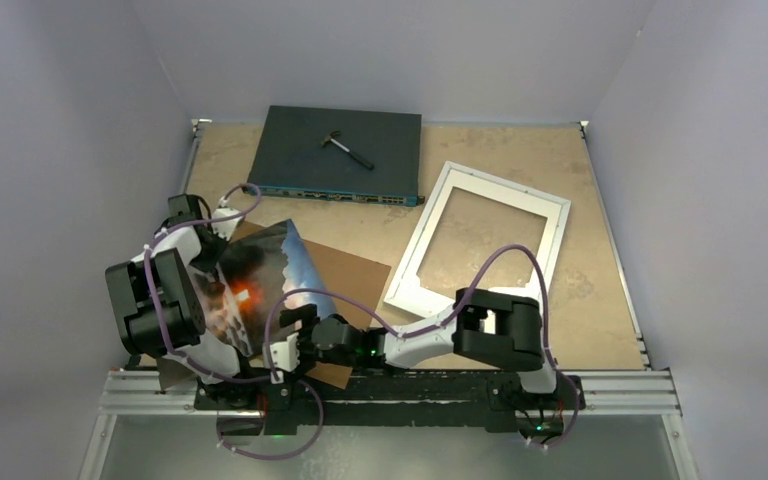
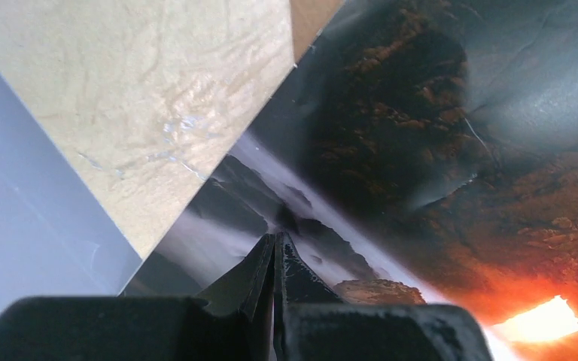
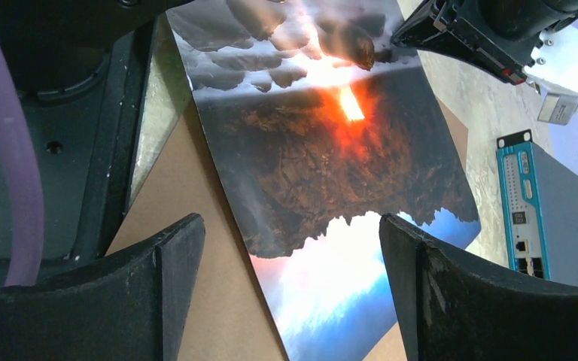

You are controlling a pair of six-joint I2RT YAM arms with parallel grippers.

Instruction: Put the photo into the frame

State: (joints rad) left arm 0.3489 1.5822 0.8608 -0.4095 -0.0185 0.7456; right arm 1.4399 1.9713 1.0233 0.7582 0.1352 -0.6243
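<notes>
The photo (image 1: 260, 272), a dark landscape with an orange glow and a blue edge, lies flat at the left. My left gripper (image 1: 222, 260) is shut at its far-left edge; in the left wrist view the closed jaws (image 2: 275, 252) rest on the print (image 2: 421, 150). My right gripper (image 1: 295, 347) hovers open at the photo's near blue edge. In the right wrist view the gripper (image 3: 293, 293) straddles that blue corner of the photo (image 3: 331, 150) without touching it. The white frame (image 1: 505, 184) lies flat at the right, holding nothing.
A brown backing board (image 1: 350, 275) lies under and beside the photo. A dark network switch box (image 1: 300, 150) sits at the back with a small tool (image 1: 347, 147) on top, also seen as a box (image 3: 564, 210) in the right wrist view. Walls close in both sides.
</notes>
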